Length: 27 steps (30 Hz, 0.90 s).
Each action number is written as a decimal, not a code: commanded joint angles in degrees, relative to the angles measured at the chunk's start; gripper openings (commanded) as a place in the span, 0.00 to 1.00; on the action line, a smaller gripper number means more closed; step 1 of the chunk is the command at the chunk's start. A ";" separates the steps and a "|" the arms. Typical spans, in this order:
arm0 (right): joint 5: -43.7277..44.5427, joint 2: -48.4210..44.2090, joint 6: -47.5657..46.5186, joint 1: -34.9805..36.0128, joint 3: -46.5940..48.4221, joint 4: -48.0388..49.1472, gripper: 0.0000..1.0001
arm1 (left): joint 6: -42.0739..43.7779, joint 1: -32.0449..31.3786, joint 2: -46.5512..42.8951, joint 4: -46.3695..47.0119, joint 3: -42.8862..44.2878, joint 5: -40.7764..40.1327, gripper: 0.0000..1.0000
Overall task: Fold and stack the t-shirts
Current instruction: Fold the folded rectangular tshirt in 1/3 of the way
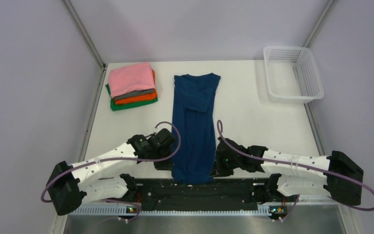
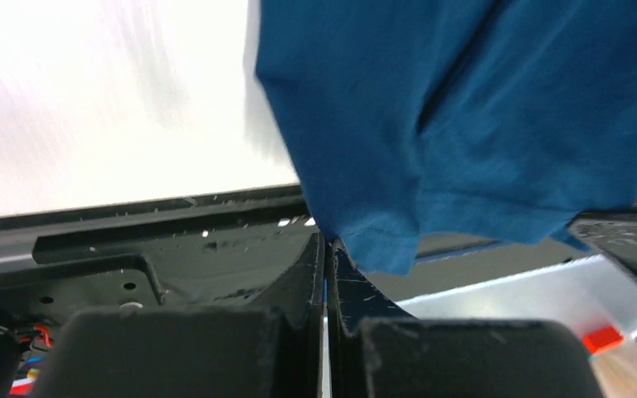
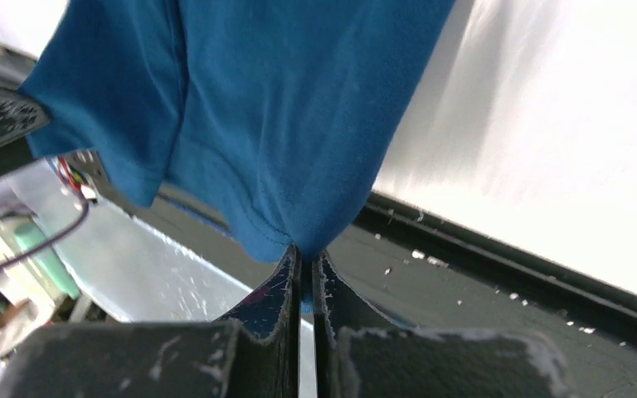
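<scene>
Worktop (image 1: 260, 124) lies open both sides of the navy t-shirt (image 1: 193, 131), long axis running near to far, neck far; my left tool (image 1: 171, 166) and right tool (image 1: 216, 168) each clamp its near hem corners.

No readable text

No lettering, label, brand or number can be read on the navy t-shirt (image 1: 193, 131), the folded stack (image 1: 131, 83) at far left, or the white basket (image 1: 294, 98) at far right

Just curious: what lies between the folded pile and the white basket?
The far end of the blue t-shirt, with bare table either side; the top view shows it.
</scene>
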 commanded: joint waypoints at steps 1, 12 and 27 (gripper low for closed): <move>2.50 -0.74 -2.55 -5.44 3.46 -0.01 0.00 | 2.44 1.97 3.54 1.45 9.38 -9.46 0.00; -3.58 10.97 -17.41 -24.95 17.14 6.87 0.00 | 14.51 18.92 21.96 8.62 26.27 -7.18 0.00; -8.88 31.63 -25.70 -37.41 31.82 10.20 0.00 | 20.46 28.12 43.14 4.82 47.18 -7.67 0.00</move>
